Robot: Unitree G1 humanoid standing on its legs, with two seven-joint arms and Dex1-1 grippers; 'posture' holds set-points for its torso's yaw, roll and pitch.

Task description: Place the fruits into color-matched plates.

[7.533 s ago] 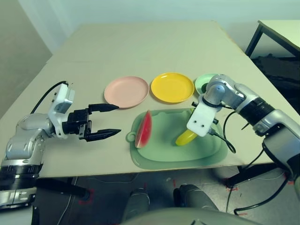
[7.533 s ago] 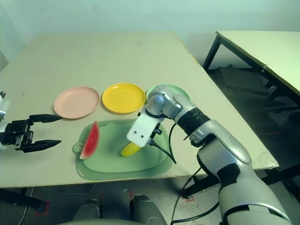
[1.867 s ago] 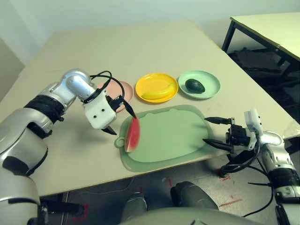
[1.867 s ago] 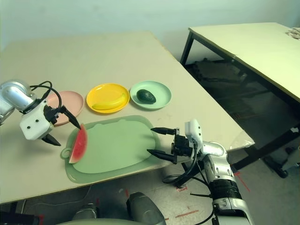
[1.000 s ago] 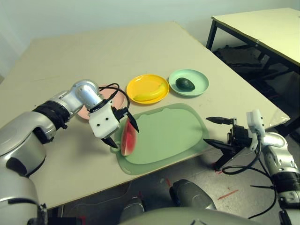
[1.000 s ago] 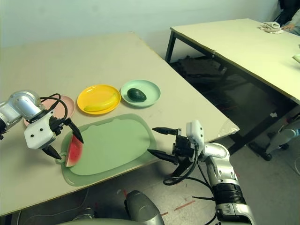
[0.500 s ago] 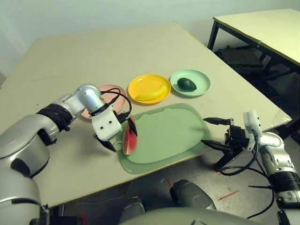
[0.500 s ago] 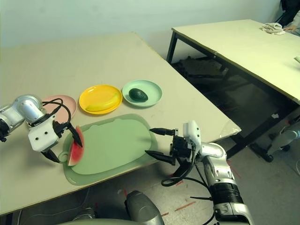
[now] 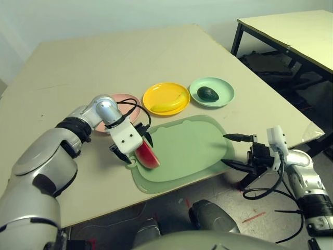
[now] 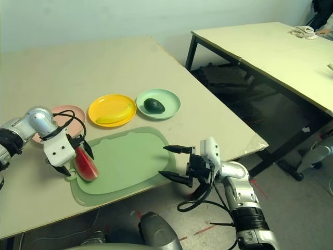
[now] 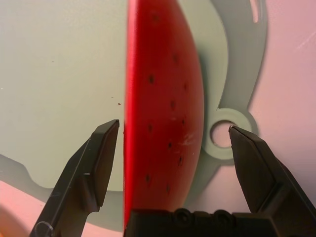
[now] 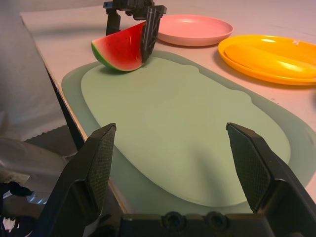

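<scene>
The red watermelon wedge (image 9: 148, 156) stands on the left end of the pale green mat (image 9: 187, 148). My left gripper (image 9: 138, 151) is open and straddles the wedge, one finger (image 11: 101, 163) close to its flat face and the other (image 11: 252, 163) a gap away from it. The pink plate (image 9: 125, 100) lies just behind, partly hidden by my left arm. The banana (image 9: 170, 104) lies in the yellow plate (image 9: 162, 92). The avocado (image 9: 208, 94) lies in the mint green plate (image 9: 223, 88). My right gripper (image 9: 232, 151) is open and holds nothing, low at the mat's right end.
The mat reaches right up to the table's front edge (image 9: 104, 200). A second table (image 9: 291, 31) stands at the far right across a gap of floor. Bare tabletop (image 9: 104, 57) stretches behind the plates.
My left gripper has come down over the watermelon wedge, so its fingers now sit on both sides of it. The wedge has shifted and leaned a little. My right gripper edged towards the mat.
</scene>
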